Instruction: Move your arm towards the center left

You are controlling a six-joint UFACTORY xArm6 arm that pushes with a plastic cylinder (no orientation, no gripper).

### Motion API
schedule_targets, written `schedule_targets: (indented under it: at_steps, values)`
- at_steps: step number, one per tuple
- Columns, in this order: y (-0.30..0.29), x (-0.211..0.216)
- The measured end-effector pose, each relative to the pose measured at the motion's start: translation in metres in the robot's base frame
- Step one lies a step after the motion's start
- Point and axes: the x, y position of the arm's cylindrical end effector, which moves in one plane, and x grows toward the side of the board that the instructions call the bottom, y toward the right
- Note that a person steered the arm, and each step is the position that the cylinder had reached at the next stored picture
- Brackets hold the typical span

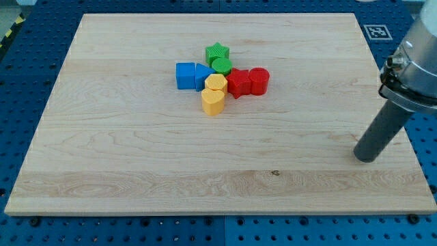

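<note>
My tip (366, 158) rests on the wooden board (136, 164) near its right edge, far to the right of and below the blocks. The blocks sit in one tight cluster at the board's upper middle: a blue cube (185, 76) with a second blue block (203, 75) beside it, a green star (217, 52), a green cylinder (221, 65), two yellow blocks (216, 84) (212, 101), a red star-like block (238, 83) and a red cylinder (259, 80).
The board lies on a blue perforated table (27, 61). A black-and-white marker tag (376, 31) is stuck just past the board's upper right corner. The arm's grey body (418, 61) hangs over the board's right edge.
</note>
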Motion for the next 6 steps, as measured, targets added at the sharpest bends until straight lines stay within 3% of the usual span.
schedule_targets:
  at_steps: [2, 6]
  values:
    - [-0.067, -0.032]
    - [-0.265, -0.033]
